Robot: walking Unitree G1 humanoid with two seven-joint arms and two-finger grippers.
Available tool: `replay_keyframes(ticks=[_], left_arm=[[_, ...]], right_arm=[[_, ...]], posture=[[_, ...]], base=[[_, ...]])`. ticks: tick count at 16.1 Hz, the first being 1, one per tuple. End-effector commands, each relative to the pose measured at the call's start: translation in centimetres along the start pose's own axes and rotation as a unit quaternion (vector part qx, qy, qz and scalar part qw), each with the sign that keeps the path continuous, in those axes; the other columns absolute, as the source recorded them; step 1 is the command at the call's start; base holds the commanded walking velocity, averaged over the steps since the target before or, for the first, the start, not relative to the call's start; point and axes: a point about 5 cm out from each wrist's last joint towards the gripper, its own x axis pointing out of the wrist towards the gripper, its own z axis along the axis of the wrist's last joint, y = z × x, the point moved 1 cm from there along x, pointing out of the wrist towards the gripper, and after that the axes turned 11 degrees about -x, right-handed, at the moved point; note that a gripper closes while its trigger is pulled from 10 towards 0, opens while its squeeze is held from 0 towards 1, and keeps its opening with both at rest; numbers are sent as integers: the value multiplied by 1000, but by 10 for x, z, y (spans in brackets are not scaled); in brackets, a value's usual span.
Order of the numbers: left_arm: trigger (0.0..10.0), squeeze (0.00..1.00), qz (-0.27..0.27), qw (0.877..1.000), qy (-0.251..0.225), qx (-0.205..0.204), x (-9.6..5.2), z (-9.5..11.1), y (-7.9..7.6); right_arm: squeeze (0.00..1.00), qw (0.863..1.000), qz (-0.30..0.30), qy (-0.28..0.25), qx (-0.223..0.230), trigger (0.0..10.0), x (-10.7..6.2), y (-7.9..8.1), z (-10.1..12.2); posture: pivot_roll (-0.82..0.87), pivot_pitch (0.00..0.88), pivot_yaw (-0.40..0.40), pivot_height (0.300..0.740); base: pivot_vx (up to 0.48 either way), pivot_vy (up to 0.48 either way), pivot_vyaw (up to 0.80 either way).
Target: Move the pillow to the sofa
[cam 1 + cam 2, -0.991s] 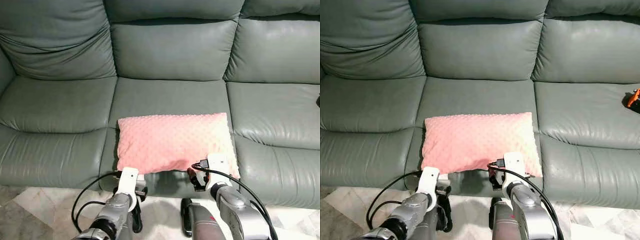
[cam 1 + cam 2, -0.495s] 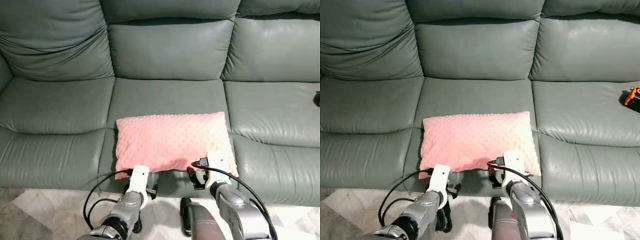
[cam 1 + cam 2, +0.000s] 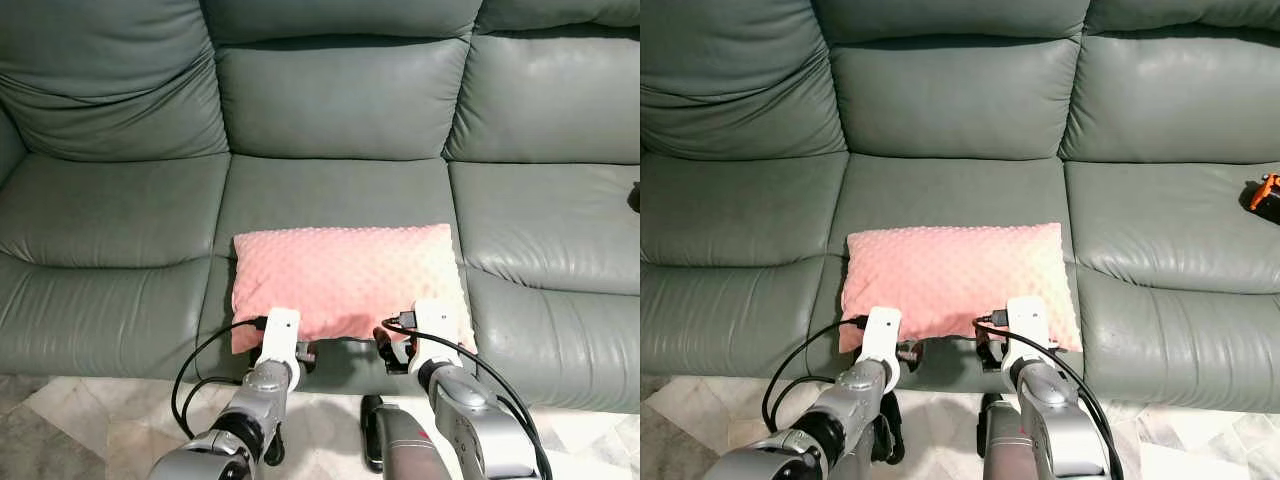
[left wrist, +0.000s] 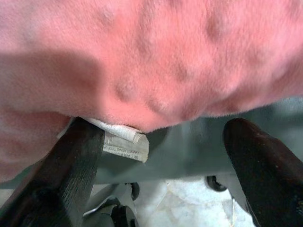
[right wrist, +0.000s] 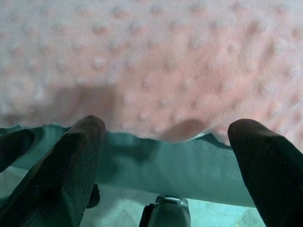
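Resting on green sofa [image 3: 330, 120] middle seat, centre of frame, pink pillow [image 3: 345, 280] overhangs front edge. Lower left: left gripper [image 4: 156, 156], shifted a little sideways from a second ago, now at pillow's near left corner, fingers spread, white tag [image 4: 124, 142] between. Lower centre-right: right gripper [image 5: 165, 142] unmoved at near right edge, fingers apart, gripping nothing. Pillow apparently still unmoved; grasp looks imminent.

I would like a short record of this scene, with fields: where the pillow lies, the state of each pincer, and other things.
pillow: pink dotted pillow lies flat on the middle seat of the green sofa, front edge over the seat edge
left pincer: open, at the pillow's front left edge
right pincer: open, at its front right edge
other: orange-black object on the right seat
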Motion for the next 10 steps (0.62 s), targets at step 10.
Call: replay_keyframes(ticks=[10], left_arm=[[10000, 0, -16, 1000, 9, -9, -1, -6, -16]], right_arm=[[0, 1000, -2, 7, 11, 10000, -1, 3, -6]], posture=[[-230, 391, 62, 740]], base=[[0, 0, 0]])
